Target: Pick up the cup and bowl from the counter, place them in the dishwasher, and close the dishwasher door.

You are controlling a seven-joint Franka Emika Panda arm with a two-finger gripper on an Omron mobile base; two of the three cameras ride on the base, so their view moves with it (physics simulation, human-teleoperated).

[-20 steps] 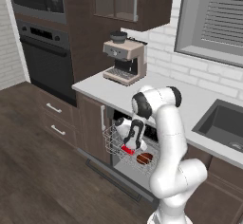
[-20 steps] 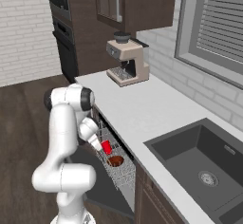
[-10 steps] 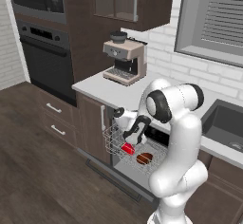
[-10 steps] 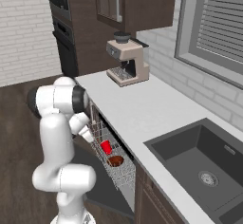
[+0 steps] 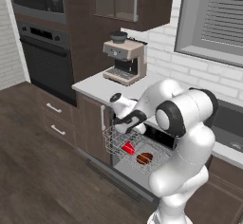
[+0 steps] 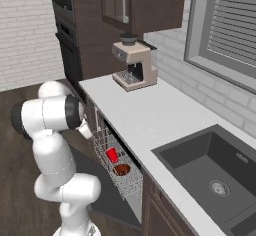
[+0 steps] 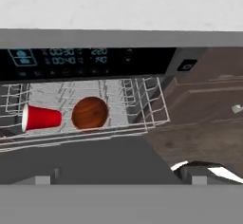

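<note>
Cup: the red cup (image 7: pixel 42 117) lies on its side in the pulled-out wire rack (image 7: pixel 152 107), left of frame in the hand view, white rim to the left.
Bowl: the reddish-brown bowl (image 7: pixel 90 113) sits just beside the cup, on its right, in the same rack.
Dishwasher: its black control strip (image 7: pixel 85 60) runs under the counter (image 7: pixel 118 4) edge; pale blue digits glow there, small but readable.
Door: the dishwasher door (image 5: pixel 111 178) hangs open below the rack.
Tool: the tool (image 5: pixel 124 123) hovers above the rack, jaws spread wide, grasping nothing.
Coffee machine: the coffee machine (image 5: pixel 125 61) stands on the counter, upper middle; no brand visible.
</note>
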